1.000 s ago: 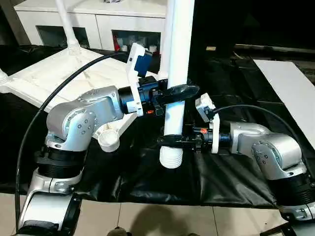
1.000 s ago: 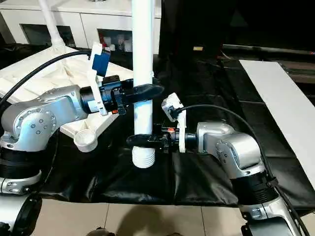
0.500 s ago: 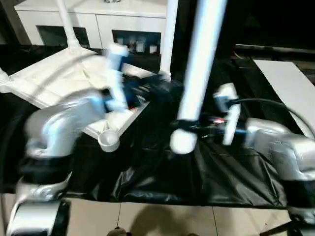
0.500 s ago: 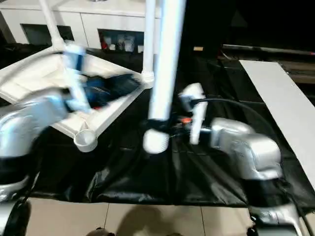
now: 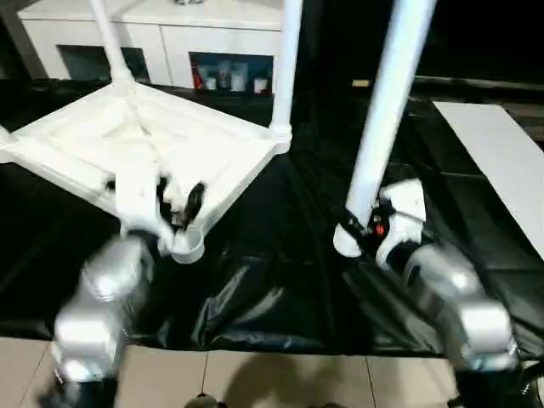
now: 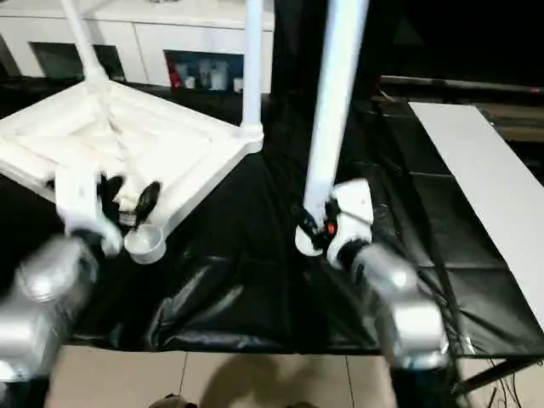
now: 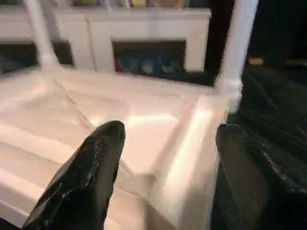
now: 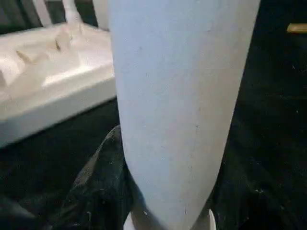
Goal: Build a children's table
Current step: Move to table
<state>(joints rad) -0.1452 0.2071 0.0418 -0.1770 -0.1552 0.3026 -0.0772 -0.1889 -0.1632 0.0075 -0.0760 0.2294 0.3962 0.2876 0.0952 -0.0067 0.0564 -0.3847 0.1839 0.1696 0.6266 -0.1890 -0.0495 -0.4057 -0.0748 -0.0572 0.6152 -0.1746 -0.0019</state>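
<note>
The white tabletop (image 5: pixel 136 140) lies upside down at the left, ribbed underside up. Three white legs stand in its far sockets, one at the left, one at the back and one at the right corner (image 5: pixel 286 68). Its near corner socket (image 5: pixel 189 246) holds nothing. My left gripper (image 5: pixel 177 204) hovers open just above that near corner, and the left wrist view shows its black fingers (image 7: pixel 91 172) spread over the tabletop rim (image 7: pixel 182 158). My right gripper (image 5: pixel 347 228) is shut on the lower end of a fourth leg (image 5: pixel 389 102), which leans up and to the right over the black sheet.
A black sheet (image 5: pixel 272 289) covers the work surface, ending at a tiled floor (image 5: pixel 255 378) near me. A white cabinet with glass doors (image 5: pixel 170 38) stands behind the tabletop. A flat white board (image 5: pixel 501 153) lies at the right.
My left gripper let go of the leg, opened and swung left to the tabletop's near corner. My right gripper carried the leg to the right and tilted it.
</note>
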